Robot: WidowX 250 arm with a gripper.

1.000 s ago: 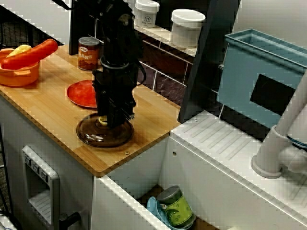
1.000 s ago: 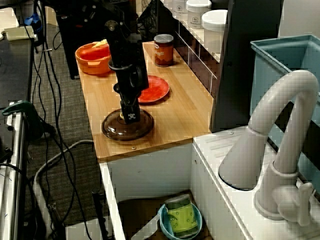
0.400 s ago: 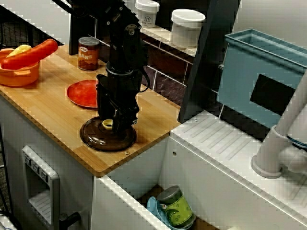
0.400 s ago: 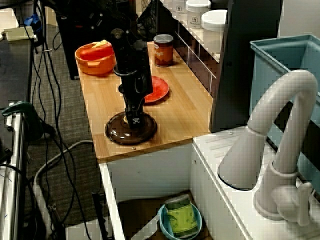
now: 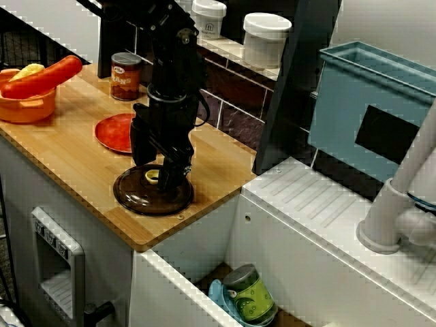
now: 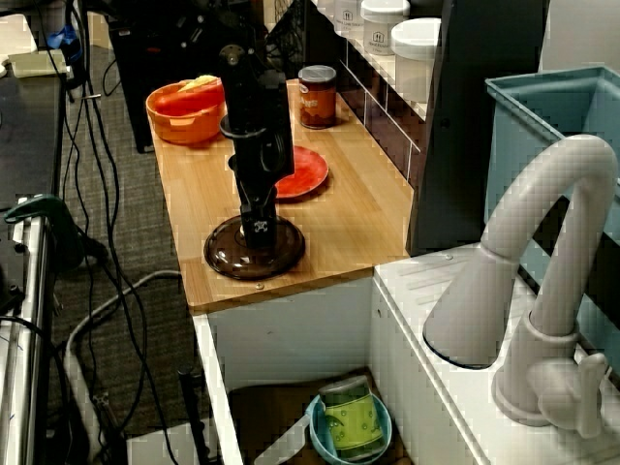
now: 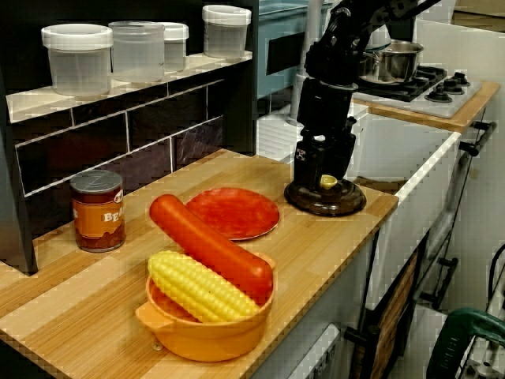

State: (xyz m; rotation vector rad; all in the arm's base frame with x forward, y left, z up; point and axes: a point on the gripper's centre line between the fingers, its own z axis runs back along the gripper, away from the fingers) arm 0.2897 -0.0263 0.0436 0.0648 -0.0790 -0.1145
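Sink-side view: catches the gripper (image 5: 163, 182) low over the brown lid (image 5: 136, 199) near the front corner of the counter (image 5: 68, 153), with the yellow knob (image 5: 151, 176) peeping out just left of the fingers (image 5: 169, 176); also takes in a green cup (image 5: 249, 293) in the open space below. Tap-side view: repeats lid and cup but hides the knob behind the gripper, and adds the tap (image 6: 542, 242) up close. Counter-level view: shows the bowl (image 7: 205, 335) with corn (image 7: 197, 288) and sausage (image 7: 209, 245) closer up, sets the plate (image 7: 237, 213) between bowl and lid, shows the can (image 7: 98, 209) by the wall and a pot (image 7: 394, 59) beyond the arm; misses the cup. Against a second ago: finds the lid slid a little toward the counter's front edge and away from the plate, with the knob more exposed. Against the nearer frame: finds the lid in the same spot and the arm standing a touch more upright. Hangs with tips down at the lid's top, right beside the knob; cannot tell how far the jaws stand apart, nor whether any pad presses the knob.
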